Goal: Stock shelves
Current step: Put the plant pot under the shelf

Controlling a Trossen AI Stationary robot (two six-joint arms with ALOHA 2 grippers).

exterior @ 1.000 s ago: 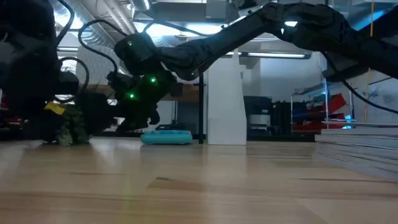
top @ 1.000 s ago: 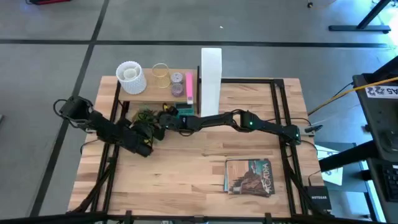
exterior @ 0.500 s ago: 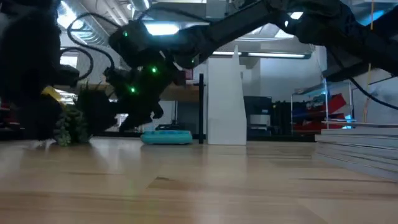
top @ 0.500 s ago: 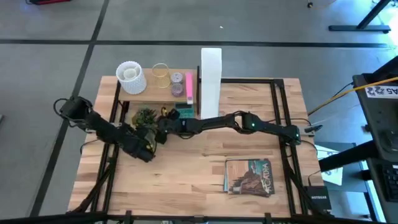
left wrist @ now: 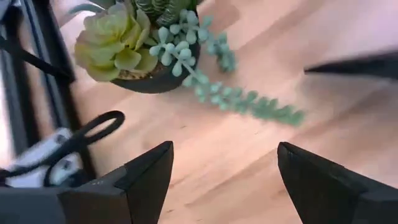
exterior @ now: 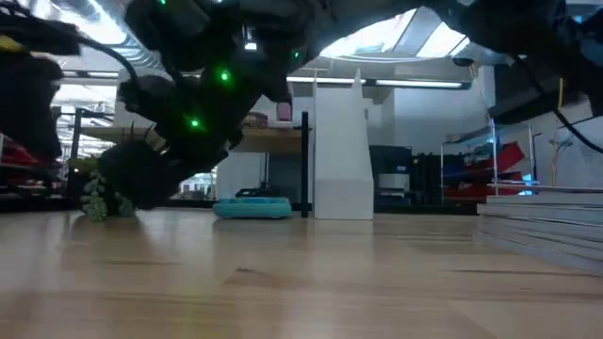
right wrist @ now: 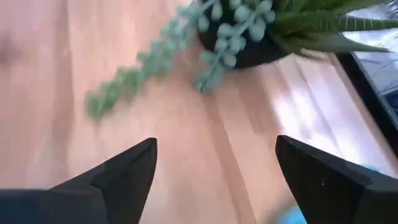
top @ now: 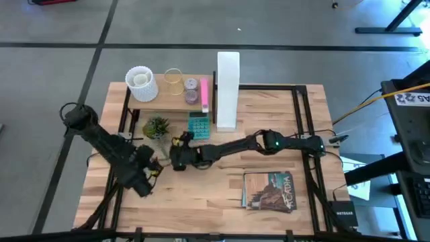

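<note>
A small potted succulent (top: 156, 126) stands on its dark pot on the tabletop, just in front of the raised wooden shelf (top: 161, 101). One of its trailing strands (left wrist: 249, 102) lies on the wood. The white file box (top: 227, 87) stands upright to the right of the shelf. My left gripper (top: 149, 166) is open, on the near side of the succulent (left wrist: 134, 46). My right gripper (top: 176, 156) is open too, on the near right of the succulent (right wrist: 261, 31). Neither has anything between its fingers.
On the shelf stand a white ribbed cup (top: 142, 83), a glass (top: 174, 79), a pink jar (top: 191, 91) and a pink book (top: 204, 94). A teal calculator (top: 199, 124) lies beside the file box. A picture book (top: 269, 191) lies near the front right.
Both grippers have drawn back from the succulent toward the table's near edge. The succulent and the teal calculator now show uncovered in the high view, and the succulent stands where it was in front of the shelf.
</note>
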